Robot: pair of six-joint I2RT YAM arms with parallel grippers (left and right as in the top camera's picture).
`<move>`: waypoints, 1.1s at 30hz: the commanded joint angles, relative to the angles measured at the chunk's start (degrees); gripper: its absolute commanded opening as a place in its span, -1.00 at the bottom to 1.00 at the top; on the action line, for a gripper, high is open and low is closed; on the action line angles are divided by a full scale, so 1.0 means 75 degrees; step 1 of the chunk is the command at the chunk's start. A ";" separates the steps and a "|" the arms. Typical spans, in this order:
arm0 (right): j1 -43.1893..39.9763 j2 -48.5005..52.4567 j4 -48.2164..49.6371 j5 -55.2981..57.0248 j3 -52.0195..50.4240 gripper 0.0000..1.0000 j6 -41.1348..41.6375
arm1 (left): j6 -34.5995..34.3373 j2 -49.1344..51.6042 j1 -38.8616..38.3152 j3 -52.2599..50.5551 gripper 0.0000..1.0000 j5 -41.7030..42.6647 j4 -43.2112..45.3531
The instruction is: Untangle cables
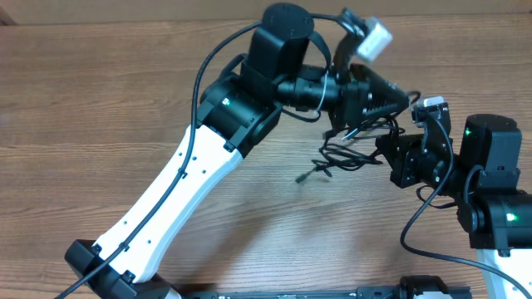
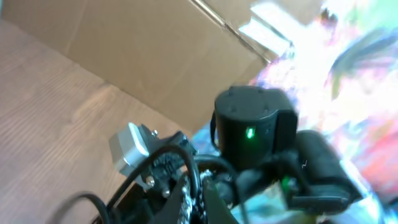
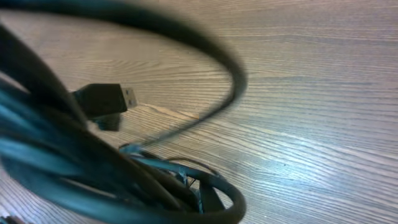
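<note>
The cables are a tangle of thin black cords hanging between my two grippers above the wooden table. One plug end trails out to the left. My left gripper is over the tangle's upper right, and in the left wrist view its fingers are shut on a braided black cord. My right gripper is at the tangle's right side. In the right wrist view, blurred cable loops fill the left and cover the fingers, which look closed on a cord. A USB plug hangs free.
A cardboard box stands beyond the table's far edge. The right arm's black body is close in front of the left wrist camera. Bare wood lies left of the tangle and toward the front.
</note>
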 commanded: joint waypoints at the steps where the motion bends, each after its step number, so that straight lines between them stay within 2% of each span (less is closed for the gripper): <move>1: -0.0006 0.0017 0.0017 0.0157 0.0181 -0.93 -0.0023 | -0.3442 -0.0032 0.0338 0.0117 -0.92 0.0277 0.0213; 3: -0.0006 0.0017 0.0017 0.0157 0.0181 -0.93 -0.0023 | -0.3995 -0.0032 0.0446 0.0117 -0.92 0.0303 0.0213; 6: -0.0006 0.0017 -0.0009 0.0157 0.0181 -0.93 -0.0023 | -0.3998 -0.0032 0.0551 0.0117 -0.91 0.0312 0.0213; 10: -0.0006 0.0015 -0.0023 -0.0396 0.0184 -0.93 0.0012 | -0.2707 -0.0032 0.0574 0.0117 -0.91 0.0303 0.0087; 12: -0.0006 -0.0020 -0.0012 -0.0557 0.0184 -0.93 0.0032 | -0.2649 -0.0032 0.0595 0.0117 -0.92 0.0312 -0.0152; 15: -0.0006 -0.0020 -0.0111 -0.0303 0.0184 -0.93 0.0032 | -0.3809 -0.0032 0.0796 0.0117 -0.92 0.0627 0.0003; 18: -0.0006 -0.0009 -0.0385 0.0659 0.0181 -0.93 0.0070 | -0.5729 -0.0032 0.1113 0.0117 -0.92 0.1070 0.0224; 22: -0.0006 -0.0006 -0.0737 0.2180 0.0181 -0.93 0.0466 | -0.6592 -0.0032 0.1300 0.0117 -0.92 0.1040 0.0933; 25: -0.0006 -0.0006 -0.0836 0.2401 0.0181 -0.93 0.0469 | -0.6642 -0.0032 0.1317 0.0117 -0.91 0.1040 0.1326; 27: -0.0006 -0.0006 -0.0766 0.2043 0.0181 -0.93 0.0460 | -0.6289 -0.0032 0.1309 0.0117 -0.92 0.0874 0.1571; 30: -0.0006 -0.0017 -0.0425 0.0851 0.0184 -0.93 0.0460 | -0.4663 -0.0003 0.0959 0.0114 -0.91 0.0822 0.1422; 33: -0.0006 -0.0020 0.0020 -0.0093 0.0184 -0.93 0.0463 | -0.2973 0.0015 0.0522 0.0114 -0.92 0.0804 0.0749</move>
